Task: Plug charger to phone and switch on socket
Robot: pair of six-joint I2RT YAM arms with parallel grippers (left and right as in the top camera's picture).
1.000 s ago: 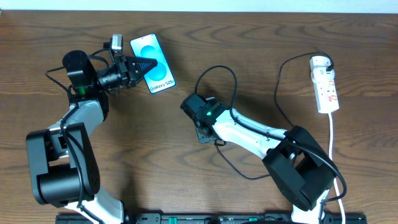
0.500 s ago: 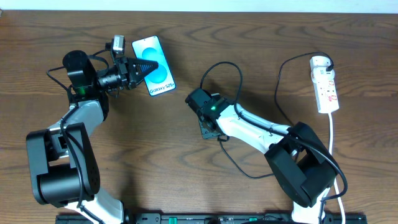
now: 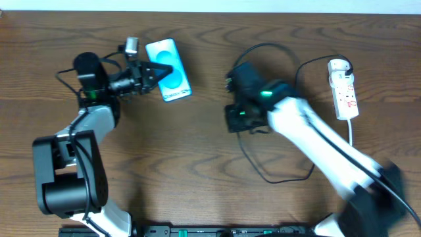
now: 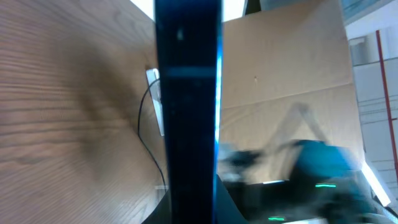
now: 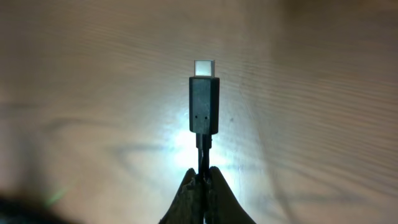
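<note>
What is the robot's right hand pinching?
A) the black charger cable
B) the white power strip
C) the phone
A: in the right wrist view, the right gripper is shut on the charger just behind its plug, which sticks out in front.

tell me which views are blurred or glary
Overhead: right arm smeared by motion, phone slightly blurred. Left wrist: phone a dark close band, background soft. Right wrist: charger crisp, bright glare on the table behind it.
</note>
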